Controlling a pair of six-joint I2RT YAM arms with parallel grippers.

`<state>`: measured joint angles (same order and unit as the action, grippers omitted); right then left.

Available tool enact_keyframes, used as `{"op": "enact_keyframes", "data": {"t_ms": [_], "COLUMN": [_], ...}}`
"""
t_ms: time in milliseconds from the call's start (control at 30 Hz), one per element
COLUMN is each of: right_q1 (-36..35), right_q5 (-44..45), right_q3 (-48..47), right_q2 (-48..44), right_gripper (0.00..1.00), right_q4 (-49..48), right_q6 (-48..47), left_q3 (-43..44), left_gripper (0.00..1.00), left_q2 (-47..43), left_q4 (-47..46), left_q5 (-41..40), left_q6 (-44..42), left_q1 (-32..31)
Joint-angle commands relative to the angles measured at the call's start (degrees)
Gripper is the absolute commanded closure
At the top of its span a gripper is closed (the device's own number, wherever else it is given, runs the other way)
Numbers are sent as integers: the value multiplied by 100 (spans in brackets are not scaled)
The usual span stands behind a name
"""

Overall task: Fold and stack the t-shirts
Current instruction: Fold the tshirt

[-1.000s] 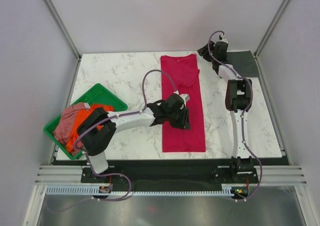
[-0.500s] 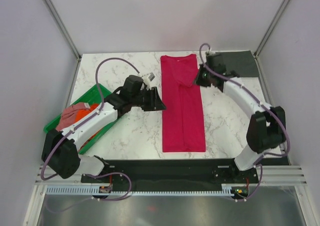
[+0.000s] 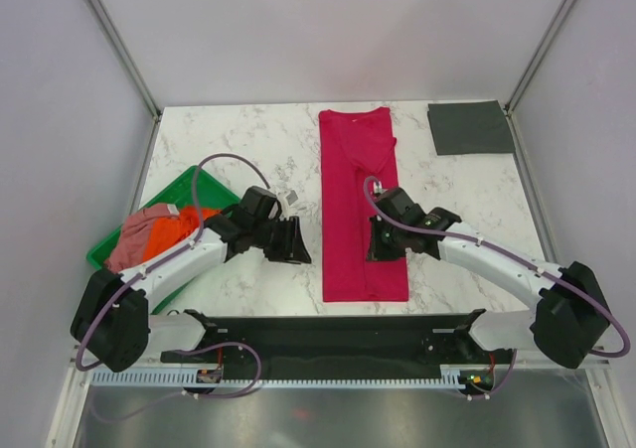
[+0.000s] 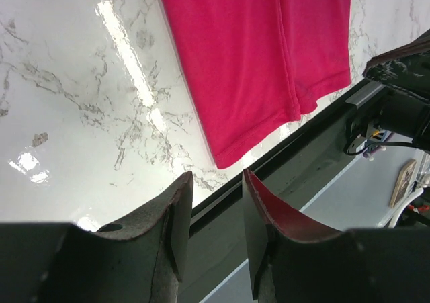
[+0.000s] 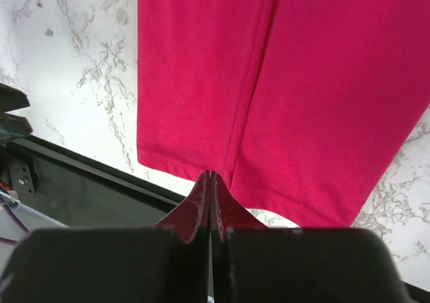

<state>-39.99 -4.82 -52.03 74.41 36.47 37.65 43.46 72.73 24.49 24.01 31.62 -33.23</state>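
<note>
A crimson-red t-shirt lies folded into a long strip down the middle of the marble table. My right gripper hovers over its near end, shut. In the right wrist view the gripper has its tips pressed together just above the red hem, with no cloth between them. My left gripper is open, left of the shirt. The left wrist view shows the gripper empty and the shirt's near corner ahead. A dark grey t-shirt lies folded at the back right. Orange and pink t-shirts sit bunched in the tray.
A green plastic tray stands at the table's left edge, beside my left arm. The black base rail runs along the near edge, right below the shirt's hem. Bare marble lies right of the red shirt.
My right arm swung from the back right corner to the red shirt's near end and its jaws shut. My left arm drew off the shirt toward the near left.
</note>
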Motion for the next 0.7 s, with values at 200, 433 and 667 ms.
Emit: {"op": "enact_keyframes", "data": {"t_ms": [200, 433, 667], "right_q1": [-219, -405, -484], "right_q5": [-63, -10, -63], "right_q3": [817, 1502, 1881], "right_q2": [108, -32, -102], "right_gripper": [100, 100, 100], "right_q4": [-826, -1194, -1511], "right_q6": [129, 375, 454], "left_q3": [-399, -611, -593], "left_gripper": [56, 54, 54], "left_q2": [-584, -646, -549], "left_q4": [-67, -58, -67], "left_q5": [60, -72, -195], "left_q6": [64, 257, 249], "left_q1": [-8, -16, -52]}}
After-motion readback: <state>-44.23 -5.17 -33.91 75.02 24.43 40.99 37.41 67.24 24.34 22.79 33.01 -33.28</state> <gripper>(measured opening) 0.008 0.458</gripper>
